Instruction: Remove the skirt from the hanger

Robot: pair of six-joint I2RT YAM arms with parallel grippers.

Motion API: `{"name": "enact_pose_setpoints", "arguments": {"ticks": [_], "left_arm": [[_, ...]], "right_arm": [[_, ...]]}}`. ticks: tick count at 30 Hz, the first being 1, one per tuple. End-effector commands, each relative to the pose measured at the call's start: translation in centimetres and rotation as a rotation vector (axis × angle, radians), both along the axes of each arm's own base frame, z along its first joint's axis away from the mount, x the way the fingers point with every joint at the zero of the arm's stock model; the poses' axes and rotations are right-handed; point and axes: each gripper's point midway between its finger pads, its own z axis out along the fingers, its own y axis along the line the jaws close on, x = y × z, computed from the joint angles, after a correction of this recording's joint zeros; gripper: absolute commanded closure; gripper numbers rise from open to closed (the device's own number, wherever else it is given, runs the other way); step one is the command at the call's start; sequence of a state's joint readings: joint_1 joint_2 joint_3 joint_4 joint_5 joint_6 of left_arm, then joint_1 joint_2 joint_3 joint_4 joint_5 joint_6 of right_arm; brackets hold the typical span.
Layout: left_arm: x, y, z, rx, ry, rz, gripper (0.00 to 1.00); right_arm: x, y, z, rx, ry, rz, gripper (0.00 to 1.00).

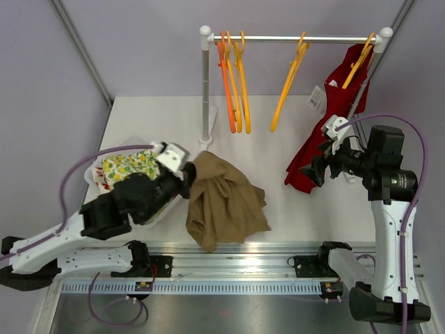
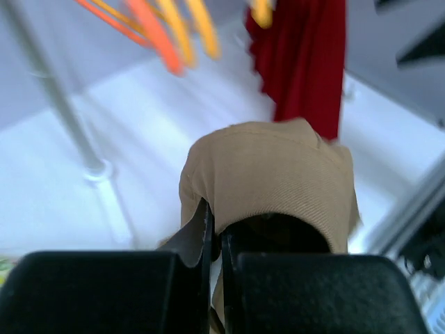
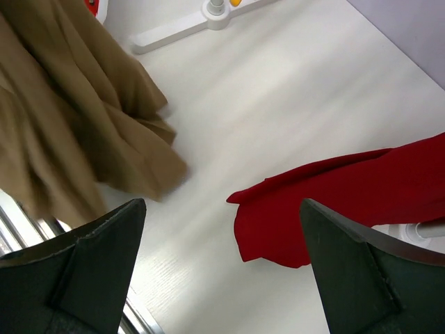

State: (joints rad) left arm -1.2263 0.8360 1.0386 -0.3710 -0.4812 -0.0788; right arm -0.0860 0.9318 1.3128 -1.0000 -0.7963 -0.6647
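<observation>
The tan skirt (image 1: pixel 226 202) is off every hanger. Its top edge is bunched in the left claw (image 1: pixel 186 177), and the rest spreads down across the white surface (image 1: pixel 278 146) toward the near edge. In the left wrist view the claw's two black fingers (image 2: pixel 292 292) are pressed almost together with a fold of the tan cloth pinched in the slit between them. The cloth humps up just beyond them.

Left of that arm a white basket (image 1: pixel 94 174) holds a yellow floral cloth (image 1: pixel 128 165).

At the back, the rail (image 1: pixel 292 39) carries four bare hangers (image 1: pixel 240 83), three close together near the left post and one nearer the middle. At the rail's right end a fifth hanger (image 1: pixel 358 62) holds a red garment (image 1: pixel 337 132), which hangs slanted, with its hem low over the surface (whether it touches, I cannot tell).

The right claw (image 1: pixel 316 170) sits just beside that hem. In its wrist view its fingers are spread wide with nothing between them, the red hem reaching in from the right and the tan skirt at the upper left.
</observation>
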Motion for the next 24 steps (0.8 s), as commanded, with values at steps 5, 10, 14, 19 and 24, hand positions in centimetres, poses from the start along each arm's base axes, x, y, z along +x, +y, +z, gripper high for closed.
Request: {"name": "enact_pose_setpoints", "arguments": {"ticks": [5, 10, 14, 19, 24], "left_arm": [[2.9, 14.7, 15.3, -0.035, -0.311, 0.519, 1.0], [3.4, 18.3, 20.8, 0.065, -0.434, 0.708, 1.0], [3.1, 21.2, 22.7, 0.068, -0.466, 0.796, 1.0], [3.2, 23.3, 21.4, 0.095, -0.475, 0.869, 1.0], [6.2, 22.1, 17.7, 0.205, -0.406, 0.868, 1.0]], "right_arm": [[1.0, -0.4, 0.9, 0.062, -0.027, -0.041, 0.0], [1.2, -0.8, 0.6, 0.07, -0.023, -0.062, 0.0], [1.4, -0.9, 0.6, 0.077, -0.021, -0.066, 0.01], [1.4, -0.8, 0.8, 0.086, -0.021, -0.062, 0.0], [1.4, -0.7, 0.9, 0.093, -0.019, -0.058, 0.0]]}}
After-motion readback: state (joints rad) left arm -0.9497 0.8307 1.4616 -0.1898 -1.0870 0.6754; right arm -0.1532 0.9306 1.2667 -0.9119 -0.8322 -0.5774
